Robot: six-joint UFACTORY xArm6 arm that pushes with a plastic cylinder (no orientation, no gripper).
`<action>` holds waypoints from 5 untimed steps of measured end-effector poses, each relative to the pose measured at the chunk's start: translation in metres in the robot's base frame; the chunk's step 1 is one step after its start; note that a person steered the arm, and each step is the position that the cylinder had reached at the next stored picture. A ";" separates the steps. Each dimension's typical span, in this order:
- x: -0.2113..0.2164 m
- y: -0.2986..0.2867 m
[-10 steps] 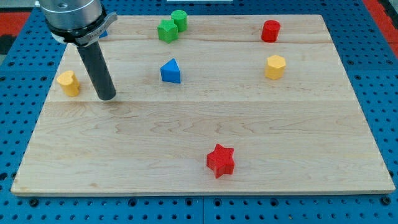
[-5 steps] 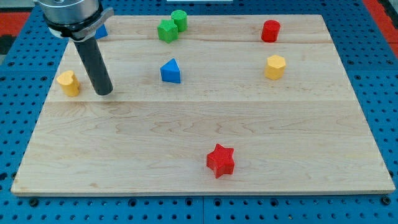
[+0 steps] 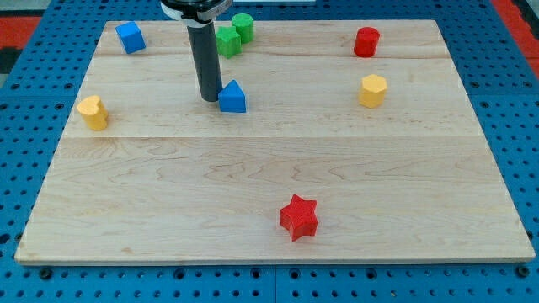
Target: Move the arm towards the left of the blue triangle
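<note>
Blue triangle [image 3: 232, 98] – small peaked block, upright; my tip [image 3: 211, 99] just beside its left; tool w/o jaws

Dark rod near-upright from the view's top, my tip [image 3: 211, 98] down on the board.

My tip [image 3: 211, 98] sits just beside the blue triangle block [image 3: 232, 98], on its view-left. Green blocks [image 3: 232, 35] lie toward the view's top; yellow heart block [image 3: 93, 112] far view-left; red star block [image 3: 299, 216] near the wooden board's [image 3: 253, 168] bottom.
</note>
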State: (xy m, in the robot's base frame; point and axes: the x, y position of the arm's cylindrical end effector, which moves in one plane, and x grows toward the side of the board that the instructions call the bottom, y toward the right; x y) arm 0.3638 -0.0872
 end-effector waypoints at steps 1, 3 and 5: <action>-0.001 -0.001; -0.003 -0.002; -0.008 -0.007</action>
State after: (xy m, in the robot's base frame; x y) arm 0.3554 -0.0945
